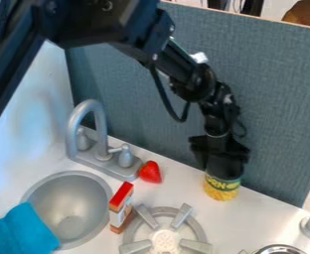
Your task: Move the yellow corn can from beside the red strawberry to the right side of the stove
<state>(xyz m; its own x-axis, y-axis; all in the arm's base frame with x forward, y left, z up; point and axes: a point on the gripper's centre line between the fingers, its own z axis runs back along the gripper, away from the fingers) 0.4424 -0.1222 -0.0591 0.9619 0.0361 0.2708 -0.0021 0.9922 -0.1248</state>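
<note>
Camera view shows the pincer point(222, 161) at the top of the can point(222, 188), on the counter point(264, 213); I cannot tell if it grips. Uneven pressure could tip the can against the panel point(283, 99).

Your black WidowX 250 arm point(105, 22) slants down from the upper left, its wrist point(214, 101) bending so your pincer point(222, 161) points nearly straight down.

Lighting: bright, diffuse; pale glare on white wall point(46, 101), strongest toward the left edge; soft highlights on grey faucet point(99, 130) and in sink point(70, 218); faint, soft-edged shading on counter point(184, 196); black arm point(95, 22) very dark, with little surface detail.
</note>
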